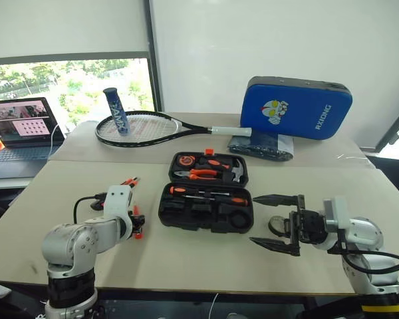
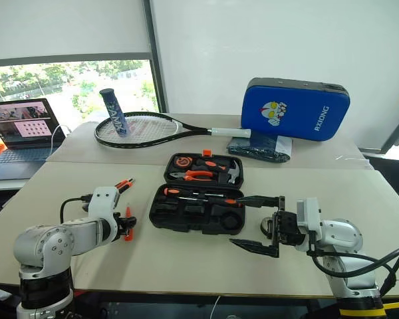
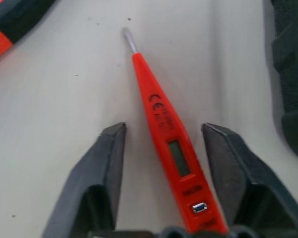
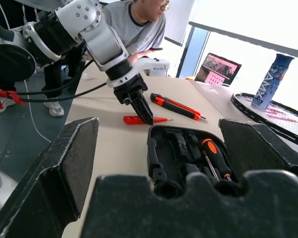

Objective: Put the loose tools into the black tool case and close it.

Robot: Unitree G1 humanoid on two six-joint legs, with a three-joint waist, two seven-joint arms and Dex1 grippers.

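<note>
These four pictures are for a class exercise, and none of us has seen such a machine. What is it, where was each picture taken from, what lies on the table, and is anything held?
It is a two-armed humanoid robot. Two pictures come from cameras in its head, looking down over the table; the other two come from cameras on each wrist.

An open black tool case lies in the middle, already holding some tools. Beside it, the left gripper is lowered around a slim orange tester screwdriver that lies on the table, its fingers on either side and not touching it. An orange-black utility knife lies nearby. The right gripper hangs open and empty.

Behind lie a racket, a blue pad and a laptop.
</note>
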